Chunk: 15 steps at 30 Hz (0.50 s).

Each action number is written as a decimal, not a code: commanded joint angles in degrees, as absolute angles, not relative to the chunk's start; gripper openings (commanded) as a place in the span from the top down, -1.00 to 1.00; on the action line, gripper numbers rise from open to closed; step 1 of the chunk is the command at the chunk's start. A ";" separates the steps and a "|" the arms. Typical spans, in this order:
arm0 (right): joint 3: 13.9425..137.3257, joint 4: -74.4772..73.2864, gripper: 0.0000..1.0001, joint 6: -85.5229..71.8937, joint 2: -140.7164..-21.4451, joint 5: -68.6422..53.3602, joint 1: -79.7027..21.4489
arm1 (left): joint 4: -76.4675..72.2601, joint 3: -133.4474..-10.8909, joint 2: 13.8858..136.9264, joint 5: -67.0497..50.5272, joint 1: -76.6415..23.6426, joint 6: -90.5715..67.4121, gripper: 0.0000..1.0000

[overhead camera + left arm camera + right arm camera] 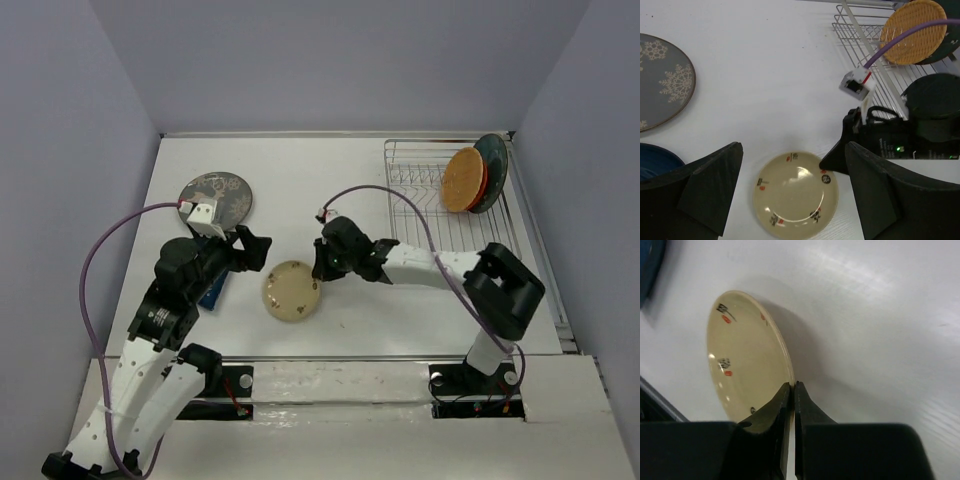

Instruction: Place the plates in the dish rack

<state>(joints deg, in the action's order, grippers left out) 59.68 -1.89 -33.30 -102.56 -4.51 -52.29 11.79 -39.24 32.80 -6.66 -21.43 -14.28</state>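
The small cream spotted plate lies on the table between the arms, also in the left wrist view and right wrist view. My right gripper is pinched shut on its right rim. My left gripper is open and empty, hovering just left of and above the plate. The dark grey plate lies flat at the back left. The small dark blue plate lies under my left arm. In the dish rack stand the wicker plate, orange plate and teal plate.
The rack's near prongs hold no plates. My right arm lies across the rack's front-left corner, with its purple cable looping over it. The table's raised front edge runs just behind the arm bases.
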 commanded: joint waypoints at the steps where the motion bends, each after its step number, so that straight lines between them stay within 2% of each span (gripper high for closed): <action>1: 67.05 -11.39 0.86 -26.13 -88.71 17.18 -45.83 | 8.35 -39.64 32.08 -11.33 -21.18 -14.76 -0.88; 3: 68.46 -13.87 0.86 -23.57 -82.31 20.99 -41.68 | 7.83 -39.55 31.82 -12.56 -21.44 -14.77 -0.89; 4: 70.12 -15.97 0.86 -20.77 -80.53 26.05 -37.40 | 7.74 -39.29 31.38 -13.61 -21.88 -14.85 -0.97; 6: 73.28 -19.32 0.86 -17.94 -78.76 33.45 -33.16 | 7.38 -39.20 31.11 -14.93 -23.37 -15.03 -0.98; 7: 76.26 -21.69 0.86 -14.10 -78.84 40.19 -29.48 | 7.30 -39.29 30.68 -15.20 -23.73 -15.03 -0.98; 10: 79.44 -21.80 0.87 -6.45 -80.67 49.97 -24.71 | 7.47 -39.20 29.54 -14.77 -25.66 -15.03 -0.98; 15: 86.13 -21.80 0.86 -0.62 -85.68 55.54 -15.58 | 7.65 -39.20 28.22 -14.06 -28.30 -15.12 -0.98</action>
